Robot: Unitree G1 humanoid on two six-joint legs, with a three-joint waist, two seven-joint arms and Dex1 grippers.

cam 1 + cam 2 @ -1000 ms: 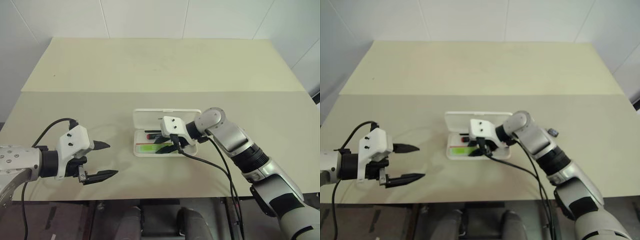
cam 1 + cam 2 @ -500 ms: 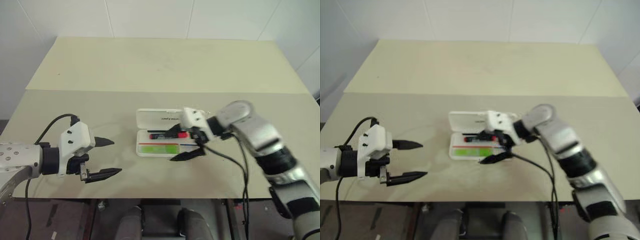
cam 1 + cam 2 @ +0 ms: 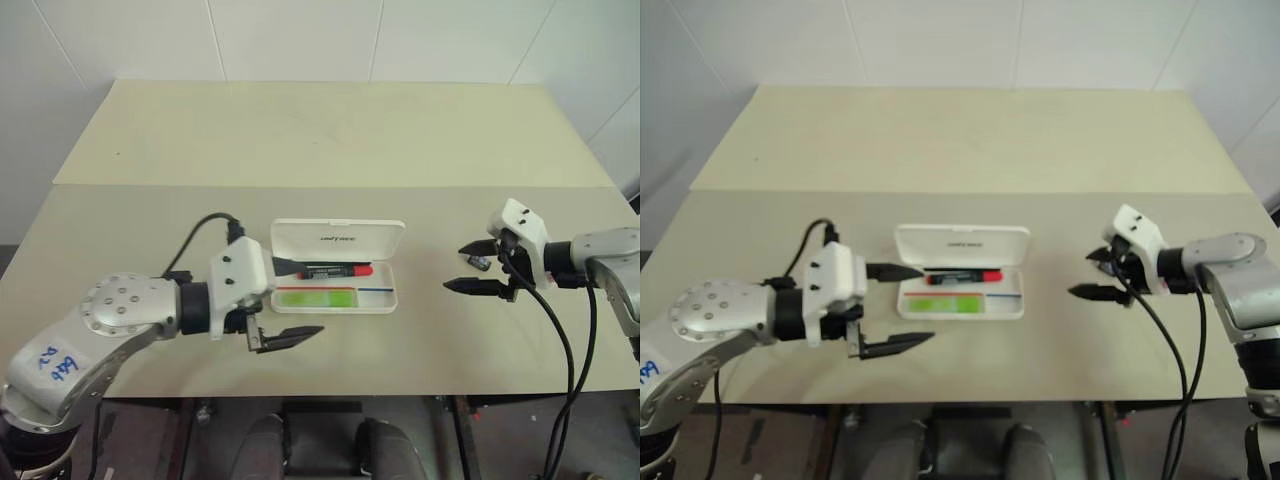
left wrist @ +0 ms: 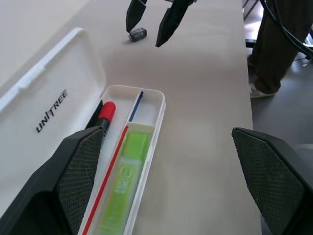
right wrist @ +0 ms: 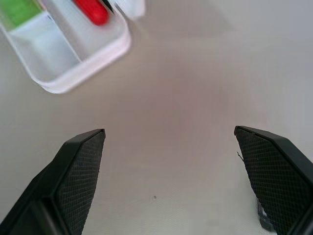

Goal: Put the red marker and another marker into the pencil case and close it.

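**Case open with both markers inside; both grippers spread and empty**

The pencil case [image 3: 336, 268] lies open near the middle of the desk [image 3: 330, 140], lid laid back on its far side, tray on the near side. The red marker [image 3: 338, 270] lies in the tray along the hinge side; in the left wrist view most of its black barrel is hidden behind the left gripper's finger, leaving the red cap plain. The lime-green highlighter [image 3: 316, 297] lies in the near part of the tray, parallel to the red marker; its near end is cut off in the left wrist view. The lid print cannot be read in the head views, but reads "UNITREE" in the left wrist view.

The left gripper [image 3: 295, 300] stands at the case's left end, jaws spread wide and holding nothing. One finger reaches over the tray's left end at the marker's barrel; whether it touches cannot be told. The other finger is off the tray's near left corner, above bare desk.

The right gripper [image 3: 470, 268] is well to the right of the case, jaws spread wide and empty. A small dark grey stub [image 4: 138, 34] lies on the desk at its fingertips; its form is too small to make out.

Bare desk lies open between the case's right end and the right gripper, and across the whole far half beyond the lid. The near desk edge runs close in front of the case.
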